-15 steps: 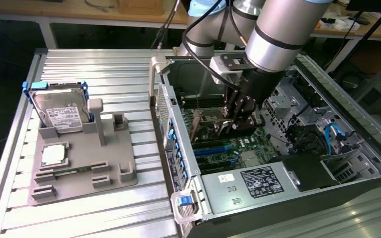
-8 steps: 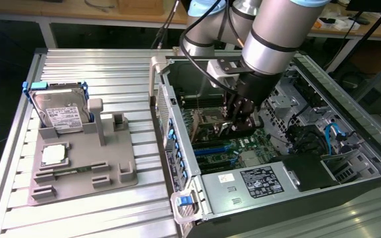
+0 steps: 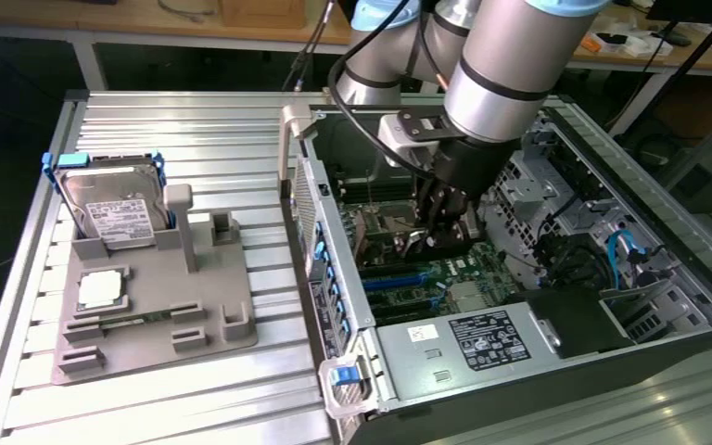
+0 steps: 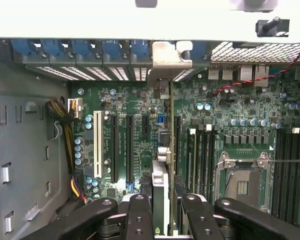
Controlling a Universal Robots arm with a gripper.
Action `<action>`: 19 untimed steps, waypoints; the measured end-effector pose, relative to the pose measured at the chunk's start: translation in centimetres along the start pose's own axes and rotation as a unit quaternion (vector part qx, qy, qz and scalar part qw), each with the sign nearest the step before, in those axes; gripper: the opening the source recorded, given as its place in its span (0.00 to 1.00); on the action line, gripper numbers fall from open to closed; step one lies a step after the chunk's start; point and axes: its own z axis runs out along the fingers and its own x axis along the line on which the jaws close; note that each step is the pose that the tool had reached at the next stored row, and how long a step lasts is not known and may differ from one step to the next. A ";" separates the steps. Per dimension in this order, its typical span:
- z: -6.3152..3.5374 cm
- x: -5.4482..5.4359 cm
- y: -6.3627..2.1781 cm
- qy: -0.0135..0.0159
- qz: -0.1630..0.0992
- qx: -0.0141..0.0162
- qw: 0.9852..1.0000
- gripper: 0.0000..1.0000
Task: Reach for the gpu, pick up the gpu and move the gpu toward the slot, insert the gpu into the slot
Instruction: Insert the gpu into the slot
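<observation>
My gripper (image 3: 438, 230) reaches down inside the open computer case, just above the green motherboard (image 3: 480, 269). In the wrist view its black fingers (image 4: 140, 215) are shut on the gpu (image 4: 170, 145), a thin card seen edge-on. The card runs from between my gripper (image 4: 165, 212) to its silvery bracket (image 4: 165, 54) at the case's rear wall. It stands upright over the board, between the long expansion connectors (image 4: 129, 145) and the memory sockets (image 4: 205, 160). The blue slot strips (image 3: 396, 276) lie just in front of the gripper in the exterior view. The connector under the card is hidden, so whether the card is seated I cannot tell.
A square processor socket (image 4: 242, 182) sits beside the memory sockets. Yellow and black cables (image 4: 65, 135) hang near the case wall. The power supply (image 3: 480, 338) fills the case's near corner. On the table at the exterior view's left, a grey holder (image 3: 158, 315) carries a hard drive (image 3: 115, 213) and a small chip (image 3: 103, 289).
</observation>
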 end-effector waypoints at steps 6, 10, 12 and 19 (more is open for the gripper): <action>0.84 0.0 0.02 0.000 0.000 0.001 1.000 0.27; 1.27 0.0 0.07 0.000 0.000 0.002 1.000 0.27; 1.43 0.0 0.10 0.000 0.000 0.002 1.000 0.27; 2.03 0.0 0.22 0.000 0.000 0.003 1.000 0.27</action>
